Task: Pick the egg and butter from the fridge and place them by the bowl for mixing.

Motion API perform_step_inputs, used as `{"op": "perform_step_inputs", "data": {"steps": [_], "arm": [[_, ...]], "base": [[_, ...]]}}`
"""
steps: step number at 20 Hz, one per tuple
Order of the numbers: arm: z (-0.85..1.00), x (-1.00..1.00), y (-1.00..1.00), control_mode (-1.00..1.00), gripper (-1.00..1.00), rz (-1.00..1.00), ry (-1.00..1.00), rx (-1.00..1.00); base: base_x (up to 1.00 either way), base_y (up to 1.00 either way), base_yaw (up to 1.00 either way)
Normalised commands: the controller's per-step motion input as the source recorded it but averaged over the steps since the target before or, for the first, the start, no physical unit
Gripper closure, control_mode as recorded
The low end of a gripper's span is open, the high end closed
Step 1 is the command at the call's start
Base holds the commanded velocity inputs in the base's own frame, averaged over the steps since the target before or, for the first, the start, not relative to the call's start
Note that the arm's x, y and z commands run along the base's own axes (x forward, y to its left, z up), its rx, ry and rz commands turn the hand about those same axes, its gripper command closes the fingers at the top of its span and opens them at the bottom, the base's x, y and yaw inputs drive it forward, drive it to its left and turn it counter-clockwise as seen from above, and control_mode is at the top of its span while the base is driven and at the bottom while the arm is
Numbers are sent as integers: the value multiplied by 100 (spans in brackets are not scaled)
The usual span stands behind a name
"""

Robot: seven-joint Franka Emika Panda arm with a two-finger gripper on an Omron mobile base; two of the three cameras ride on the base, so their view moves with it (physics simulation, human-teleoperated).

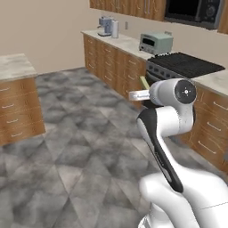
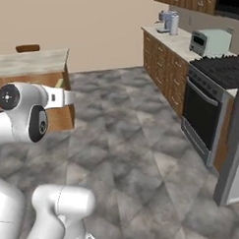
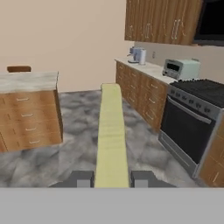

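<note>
Starting in the left base view: the white arm is rising from the lower right, its elbow joint sitting in front of the stove (image 1: 187,64). A sliver of the butter (image 1: 144,83) is poking up just behind the hand, olive-yellow against the wooden cabinets. Along the far surface (image 1: 127,42) a toaster oven (image 1: 155,43) is standing beside the stove, and a coffee machine (image 1: 106,26) is sitting further back near the wall. An island (image 1: 15,67) with drawers is showing at the left edge.

Over to the right base view: the arm is filling the left side, and a tip of the butter (image 2: 60,83) is peeking out past the wrist, in front of the island (image 2: 30,62). The oven door (image 2: 202,115) is facing the grey tiled floor (image 2: 127,141), with the toaster oven (image 2: 210,41) above and to the right of it. A grey panel (image 2: 236,151) is leaning in at the right edge; I cannot tell what it belongs to.

Now the hand view: the fingers (image 3: 81,178) are pinching the butter (image 3: 111,135) at its near end, one dark tip on each side, and the stick is stretching away up the middle of the picture, carried in the air over the floor. The island (image 3: 28,81) is lying to its left, the stove (image 3: 205,89) to its right.
</note>
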Motion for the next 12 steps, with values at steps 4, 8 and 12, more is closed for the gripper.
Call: {"op": "perform_step_inputs", "data": {"steps": [4,8,12], "arm": [[0,0,0,100,100,0,0,0],[0,0,0,100,100,0,0,0],[0,0,0,100,100,0,0,0]], "base": [[80,4,3],[89,0,0],[90,0,0]]}}
